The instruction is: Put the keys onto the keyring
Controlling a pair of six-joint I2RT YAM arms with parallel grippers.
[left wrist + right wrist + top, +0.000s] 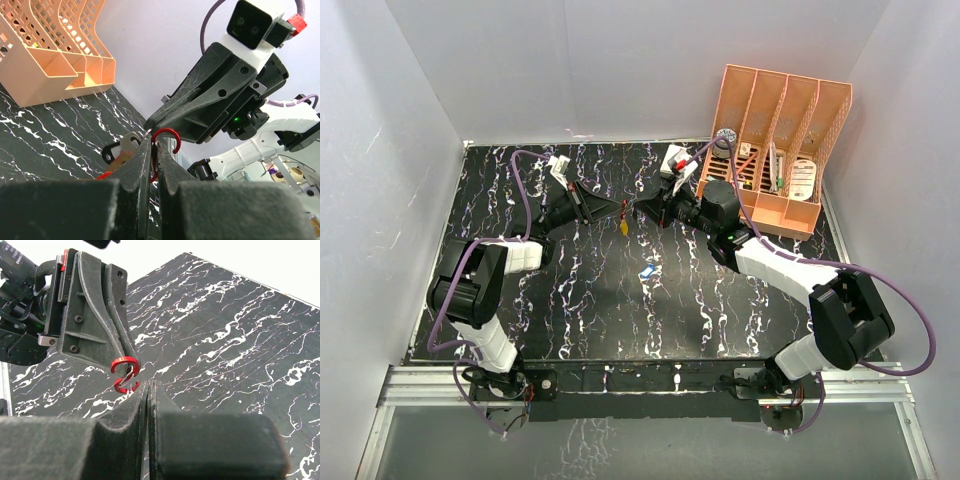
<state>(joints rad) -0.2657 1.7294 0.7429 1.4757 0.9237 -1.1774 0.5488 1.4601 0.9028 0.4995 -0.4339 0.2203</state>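
Observation:
The red keyring [166,130] is pinched between my left gripper's [154,145] shut fingers, its hooked end sticking up. Keys hang from it at its left: a white-headed one [126,142], an orange-yellow one [118,160] and a red one [102,175]. My right gripper [148,386] is shut, its tips right beside the keyring [123,359]; I see nothing between its jaws. In the top view both grippers, left [623,207] and right [642,206], meet above the table's middle back, with a yellow key [623,228] dangling below. A blue key [647,270] lies on the table.
An orange slotted file organizer [780,150] stands at the back right, close behind the right arm; it also shows in the left wrist view [55,65]. White walls enclose the black marbled table [570,300] on three sides.

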